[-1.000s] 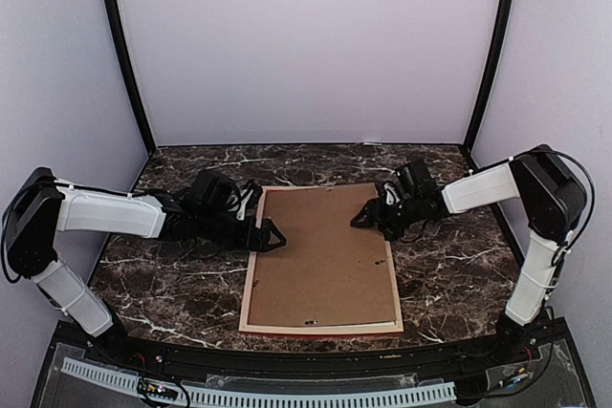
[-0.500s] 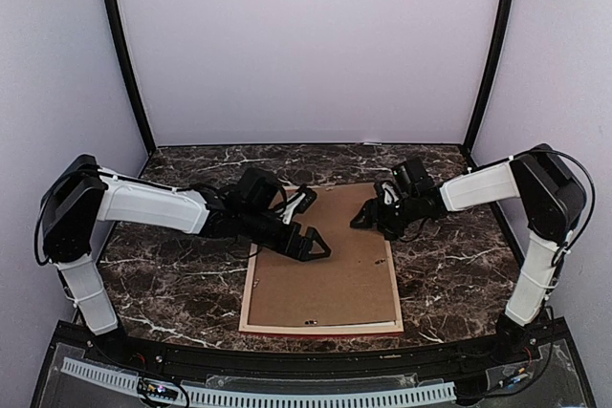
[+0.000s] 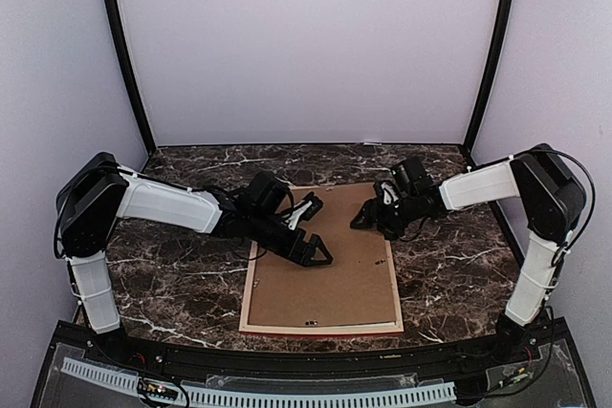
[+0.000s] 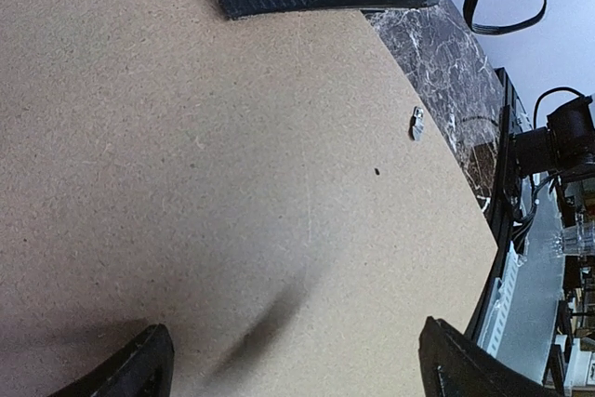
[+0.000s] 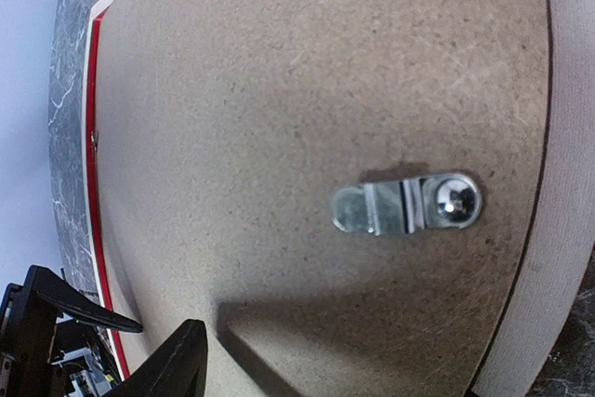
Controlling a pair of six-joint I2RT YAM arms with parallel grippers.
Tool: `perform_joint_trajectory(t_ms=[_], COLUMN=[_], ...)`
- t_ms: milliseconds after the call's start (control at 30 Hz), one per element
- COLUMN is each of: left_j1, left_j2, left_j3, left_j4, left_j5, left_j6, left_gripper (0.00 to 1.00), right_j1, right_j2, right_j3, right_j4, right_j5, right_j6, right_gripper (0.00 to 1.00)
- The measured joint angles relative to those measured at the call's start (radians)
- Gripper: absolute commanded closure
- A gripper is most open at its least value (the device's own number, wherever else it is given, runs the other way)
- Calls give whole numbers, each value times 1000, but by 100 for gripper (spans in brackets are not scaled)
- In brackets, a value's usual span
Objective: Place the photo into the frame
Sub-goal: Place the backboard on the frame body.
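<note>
At the middle of the dark, white-veined marble table [image 3: 172, 279], the thin-railed rectangular frame [image 3: 320, 329] was laid face down with its pale wood back upward (a strip of its red front was caught along one edge in the right wrist view). A plain brown backing board [image 3: 330, 284] was seated inside its rails. Over the middle of that board the left gripper [image 3: 323, 229] was held with its fingers spread wide and nothing between them. Over the far right corner the right gripper [image 3: 368, 219] was held with fingers parted and nothing grasped, near a small silver metal turn clip [image 5: 406, 206] lying on the board by the right rail.
</note>
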State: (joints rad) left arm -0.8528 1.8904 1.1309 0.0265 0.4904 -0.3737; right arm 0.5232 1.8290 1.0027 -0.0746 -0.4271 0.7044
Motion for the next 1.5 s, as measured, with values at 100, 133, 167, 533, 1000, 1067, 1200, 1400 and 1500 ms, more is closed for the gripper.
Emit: perform_joint_trajectory(t_ms=[100,133,167,533,1000,1067,1200,1400,1500], left_j1=[0,0,0,0,0,0,0,0,0], left_j2=[0,0,0,0,0,0,-2,-4,-4], left_j3=[0,0,-1,-19,-40,-40,-42,-43,-43], left_j4=[0,-1,-1,15,33,34,34,34,34], left_j5=[-1,-1,-1,-8,-12,-13,-13,-14,-16], left_j6=[2,3,4,8,8,8,8,8,8], left_gripper=[6,6,6,9,9,9,9,9,9], right_j1=[0,0,0,1,1,1,1,5,7], right_j2=[0,0,0,9,10,10,10,10,10], right_j3=[6,11,18,76,125,129,132,140,146], right_j4=[-14,-23,-35,-151,-253,-261,-267,-282,-292], right_j5=[2,3,5,40,114,117,126,149,163], right_j6=[-13,-17,-22,-74,-126,-128,-134,-151,-156], right_gripper=[38,38,38,38,37,38,37,38,37])
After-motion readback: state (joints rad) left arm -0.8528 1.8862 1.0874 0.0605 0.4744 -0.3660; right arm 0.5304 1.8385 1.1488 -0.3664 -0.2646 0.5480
